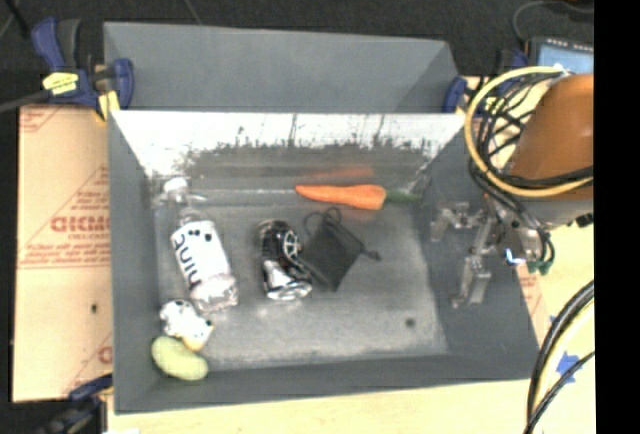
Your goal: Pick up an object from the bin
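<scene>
Nearest thing to the gripper (468,257): an orange carrot, lying along the foot of the back wall, a short way inward from it. Slightly further off, a black pouch, flat on the bin floor. Touching the pouch on the side away from the gripper, a shiny black-and-silver object (282,262). Well apart from the gripper, a clear bottle (203,267) with a white label. Furthest of all, in the opposite near corner, a small white spotted toy (187,322) just beside a yellow-green lump (180,359).

Gripper itself: poised over the sloped side wall of the bin (480,342), off the flat floor, with no thing beneath it and no thing visibly gripped. Spread or pressed together: cannot tell from this angle.

Likely trouble from here:
- Straight descent probably means striking the bare slope and closing on nothing.
- The pouch looks soft and low, so possibly hard to pinch; a trailing cord could snag or drag the shiny neighbour along.
- The carrot looks round and tapered, prone to rolling or slipping out, and so close to the back wall that there may be little room on its far side.
- The bottle and the far corner call for a long reach across everything else.
</scene>
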`<state>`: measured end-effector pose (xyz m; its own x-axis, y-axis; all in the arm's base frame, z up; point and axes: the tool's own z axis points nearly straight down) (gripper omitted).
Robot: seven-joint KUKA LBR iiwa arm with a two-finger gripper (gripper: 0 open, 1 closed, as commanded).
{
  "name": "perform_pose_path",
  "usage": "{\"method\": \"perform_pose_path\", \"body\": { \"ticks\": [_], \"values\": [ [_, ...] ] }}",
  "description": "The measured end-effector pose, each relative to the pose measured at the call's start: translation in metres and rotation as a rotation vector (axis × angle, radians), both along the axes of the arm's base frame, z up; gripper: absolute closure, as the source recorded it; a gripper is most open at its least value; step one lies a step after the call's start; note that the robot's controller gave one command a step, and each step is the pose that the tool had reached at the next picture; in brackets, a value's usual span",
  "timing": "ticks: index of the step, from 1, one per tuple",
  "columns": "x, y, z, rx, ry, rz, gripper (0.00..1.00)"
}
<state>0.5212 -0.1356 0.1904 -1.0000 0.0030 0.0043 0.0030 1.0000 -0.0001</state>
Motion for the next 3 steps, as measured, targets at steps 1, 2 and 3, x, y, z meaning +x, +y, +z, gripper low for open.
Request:
{"method": "perform_pose_path", "body": {
  "ticks": [1,2,3],
  "values": [
    [0.002,0.0,0.004,-0.002,-0.008,0.004,0.0],
    [0.003,0.025,-0.042,-0.004,-0.013,0.047,0.0],
    [0.006,0.061,-0.071,-0.001,-0.003,0.07,0.0]
  ]
}}
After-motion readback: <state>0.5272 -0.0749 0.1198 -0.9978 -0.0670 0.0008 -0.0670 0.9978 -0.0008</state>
